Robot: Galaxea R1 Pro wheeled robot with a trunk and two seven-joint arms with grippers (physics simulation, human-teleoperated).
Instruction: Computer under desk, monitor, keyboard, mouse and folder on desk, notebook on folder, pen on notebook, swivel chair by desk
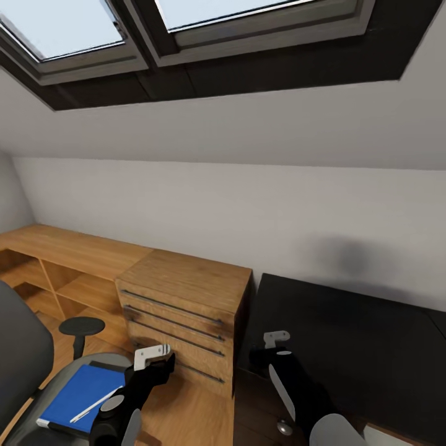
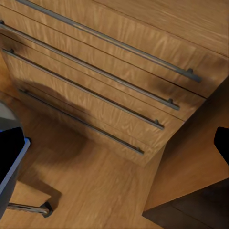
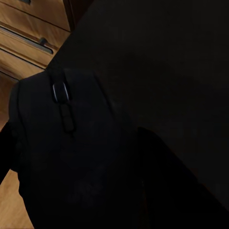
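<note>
Two arms reach forward in the head view, and nearest the robot the right hand (image 1: pixel 275 353) hovers over the near left corner of the black worktop (image 1: pixel 371 347). The right wrist view puts the mouse (image 3: pixel 67 157) right up against that camera, its wheel plain to see and dark fingers at its sides, so the right hand looks clamped on the mouse. My judgement is that the step in hand is setting the mouse down. To do it well, carry it further in from the corner before lowering, put it flat on its base, and only then part the fingers. No keyboard shows on the stretch of worktop in sight, so the right spot cannot be fixed from here.

Beside that, the left hand (image 1: pixel 153 359) hangs above the floor (image 2: pixel 95 191) in front of the light wood chest (image 1: pixel 186 297); whether its fingers are apart or together I cannot tell. Just left of it, on the seat of the swivel chair (image 1: pixel 21 353), lies the blue folder (image 1: pixel 77 390) with the white pen (image 1: pixel 96 404) across it.

Edges to mind: the worktop corner sits close beside the chest, with a narrow gap between, and the mouse could slip off there. Farther on the black surface looks bare and open toward the sloped grey wall (image 1: pixel 248 204), with the skylight (image 1: pixel 186 37) above.
</note>
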